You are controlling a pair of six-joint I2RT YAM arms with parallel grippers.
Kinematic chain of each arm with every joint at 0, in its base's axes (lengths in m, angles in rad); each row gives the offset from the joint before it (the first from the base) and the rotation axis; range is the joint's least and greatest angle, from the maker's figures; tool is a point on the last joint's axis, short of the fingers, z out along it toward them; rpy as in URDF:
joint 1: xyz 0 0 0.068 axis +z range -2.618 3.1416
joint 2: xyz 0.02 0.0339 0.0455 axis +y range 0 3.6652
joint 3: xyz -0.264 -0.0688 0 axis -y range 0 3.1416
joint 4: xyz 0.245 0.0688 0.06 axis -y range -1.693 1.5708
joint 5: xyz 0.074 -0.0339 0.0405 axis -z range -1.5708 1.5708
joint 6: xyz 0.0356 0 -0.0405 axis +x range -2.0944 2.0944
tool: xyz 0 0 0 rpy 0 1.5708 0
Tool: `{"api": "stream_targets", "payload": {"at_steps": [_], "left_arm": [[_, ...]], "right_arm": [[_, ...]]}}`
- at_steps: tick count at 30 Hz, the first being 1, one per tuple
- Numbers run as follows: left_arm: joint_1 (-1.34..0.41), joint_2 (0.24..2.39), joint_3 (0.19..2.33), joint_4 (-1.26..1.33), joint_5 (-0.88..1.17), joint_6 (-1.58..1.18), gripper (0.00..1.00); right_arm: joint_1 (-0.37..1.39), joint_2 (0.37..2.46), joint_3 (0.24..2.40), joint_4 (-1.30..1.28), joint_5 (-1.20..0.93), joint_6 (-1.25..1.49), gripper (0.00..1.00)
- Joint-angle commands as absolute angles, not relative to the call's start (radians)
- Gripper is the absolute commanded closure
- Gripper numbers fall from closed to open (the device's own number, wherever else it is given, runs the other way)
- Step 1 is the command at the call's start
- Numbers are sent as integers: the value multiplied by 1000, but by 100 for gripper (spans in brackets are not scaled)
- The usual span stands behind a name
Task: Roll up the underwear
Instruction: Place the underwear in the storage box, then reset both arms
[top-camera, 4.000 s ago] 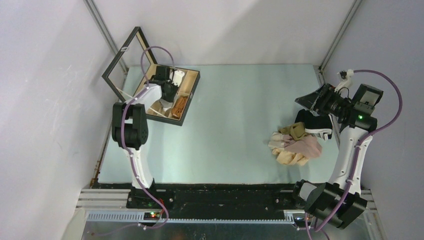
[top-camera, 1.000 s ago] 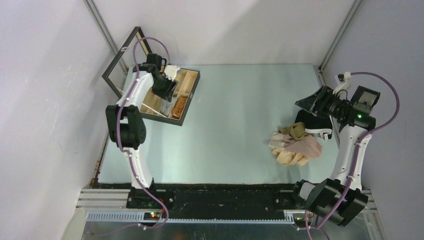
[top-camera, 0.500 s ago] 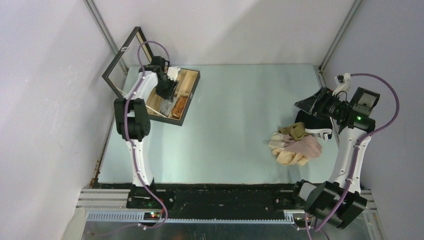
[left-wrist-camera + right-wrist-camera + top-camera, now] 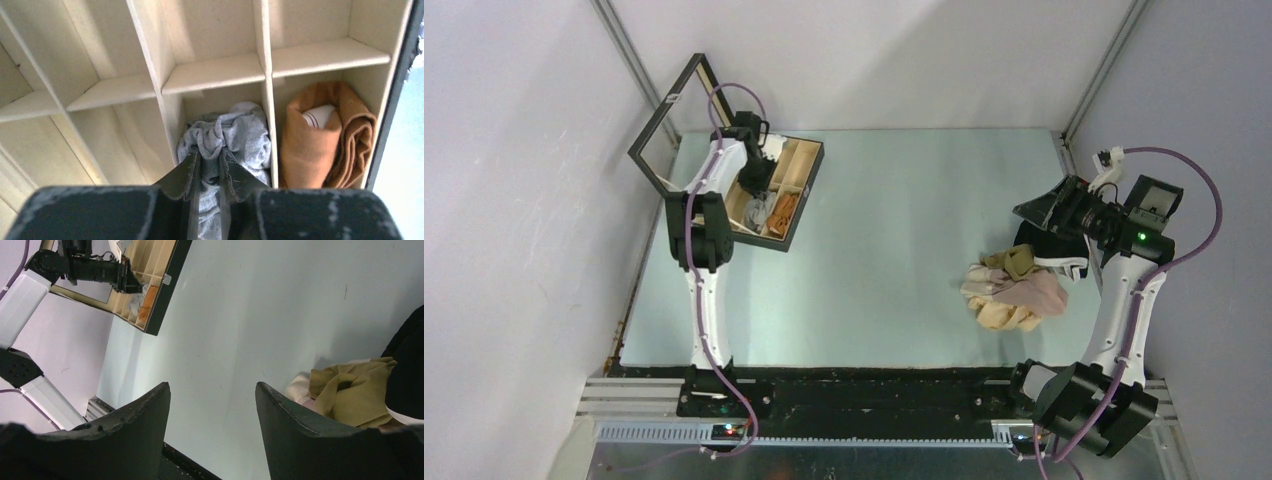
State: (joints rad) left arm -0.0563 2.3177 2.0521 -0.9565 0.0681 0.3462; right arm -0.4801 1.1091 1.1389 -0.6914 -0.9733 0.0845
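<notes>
My left gripper (image 4: 210, 152) is shut on the grey underwear (image 4: 240, 132) and holds it down in a compartment of the wooden box (image 4: 802, 175). The rolled rust-brown underwear (image 4: 325, 142) fills the compartment to its right. In the top view the left gripper (image 4: 757, 190) is over the box. A pile of underwear (image 4: 1014, 290), beige, pale pink, olive, and black with white trim, lies at the right of the table. My right gripper (image 4: 212, 387) is open and empty, raised above and behind that pile (image 4: 350, 390).
The box's black-framed lid (image 4: 669, 125) stands open against the left wall. Several box compartments (image 4: 220, 35) are bare wood. The pale green table (image 4: 894, 230) spans between box and pile.
My left arm has shifted only a little, turning the gripper slightly, and the grey underwear is still in a compartment beside the rust-brown roll. The right arm has barely moved.
</notes>
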Motion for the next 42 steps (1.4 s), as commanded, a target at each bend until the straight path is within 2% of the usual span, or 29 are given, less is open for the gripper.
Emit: {"api": "stream_targets", "payload": {"at_steps": [1, 7, 9, 10, 14, 19, 25, 26, 28, 30, 32, 34, 42], "left_arm": [[-30, 2484, 2222, -1066, -21, 385, 82], [-26, 2454, 2226, -1118, -10, 448, 91], [-26, 2391, 2164, -1113, -11, 481, 83], [-26, 2369, 2110, -1096, -12, 483, 73], [-25, 2244, 1998, -1043, -8, 477, 53], [-25, 2102, 1970, -972, 47, 419, 45], [-21, 2033, 1955, -1007, 54, 369, 40], [-20, 2029, 1945, -1013, 55, 358, 41], [-12, 2034, 1907, -1020, 67, 343, 51], [-5, 2057, 1887, -1041, 92, 334, 68], [-3, 2088, 1878, -1052, 106, 339, 78], [-3, 2119, 1872, -1050, 105, 348, 83], [-3, 2252, 1958, -1104, 123, 378, 84]], "right_arm": [[-486, 1114, 1155, -712, -958, 50, 33], [-486, 1121, 1166, -700, -958, 53, 33], [-486, 1121, 1166, -697, -960, 53, 33], [-486, 1121, 1165, -695, -962, 56, 33], [-486, 1130, 1164, -659, -974, 82, 33], [-485, 1147, 1163, -624, -990, 110, 33], [-483, 1146, 1163, -621, -1000, 121, 33], [-483, 1146, 1163, -621, -1002, 122, 33], [-483, 1145, 1163, -621, -1001, 123, 33], [-483, 1144, 1163, -619, -1000, 124, 33], [-483, 1146, 1163, -617, -999, 126, 34], [-483, 1146, 1161, -617, -995, 125, 34], [-484, 1142, 1162, -633, -986, 111, 35]]}}
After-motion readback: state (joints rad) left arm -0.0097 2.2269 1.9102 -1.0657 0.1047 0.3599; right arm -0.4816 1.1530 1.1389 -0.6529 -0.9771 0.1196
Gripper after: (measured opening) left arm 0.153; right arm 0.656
